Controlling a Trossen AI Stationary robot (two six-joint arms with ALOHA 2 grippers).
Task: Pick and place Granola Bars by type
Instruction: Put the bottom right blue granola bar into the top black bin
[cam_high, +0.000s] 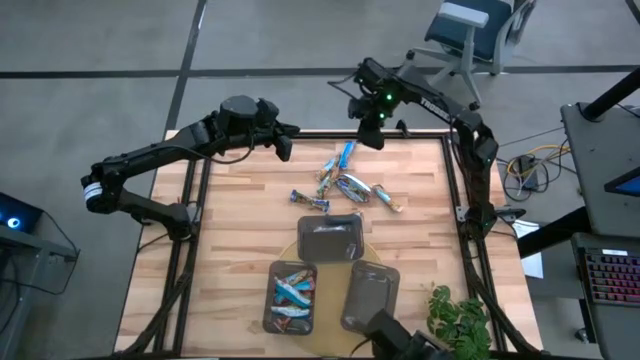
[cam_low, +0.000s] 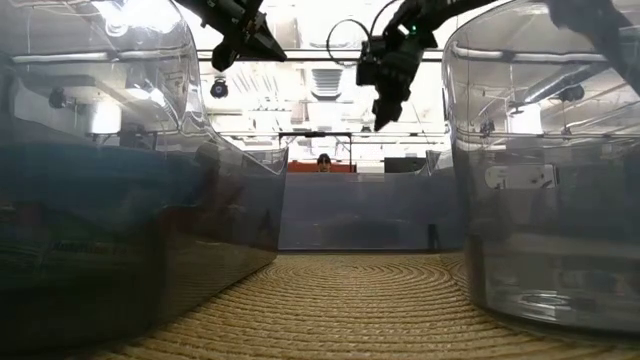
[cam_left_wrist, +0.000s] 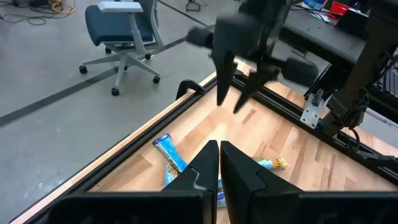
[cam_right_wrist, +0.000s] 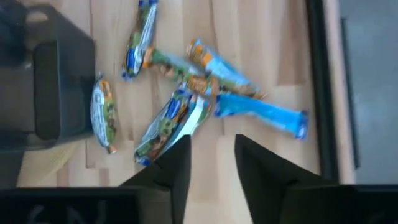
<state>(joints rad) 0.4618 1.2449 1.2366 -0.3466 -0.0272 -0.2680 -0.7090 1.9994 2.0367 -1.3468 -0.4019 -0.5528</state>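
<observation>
Right gripper (cam_high: 369, 140) raised above the far edge of the table (cam_high: 240, 230), fingers (cam_right_wrist: 177, 163) parted with a clear gap between them, nothing held. Just beneath and slightly nearward of it, a loose cluster of Granola Bars (cam_high: 345, 180) on the bare wood: a bright blue bar (cam_right_wrist: 264, 111) closest to the fingertips, a light-blue one (cam_right_wrist: 221, 65) touching it, a green-and-white one (cam_right_wrist: 171, 121) lying partly under the tip of one finger in the wrist view (overlap only, contact not discernible). Farther from the pincer, a long blue bar (cam_right_wrist: 140, 38) and a small orange-ended bar (cam_right_wrist: 104, 113) beside a dark tray.

Left gripper (cam_high: 283, 138) also lifted over the far edge, well to the side of the right one, fingers (cam_left_wrist: 205, 168) pressed together, empty.

Beyond the cluster, toward the near side of the table, three dark trays: an upper tray (cam_high: 330, 238), a left tray (cam_high: 272, 300) holding several blue bars (cam_high: 293, 290), and a right tray (cam_high: 370, 298) whose contents cannot be made out.
</observation>
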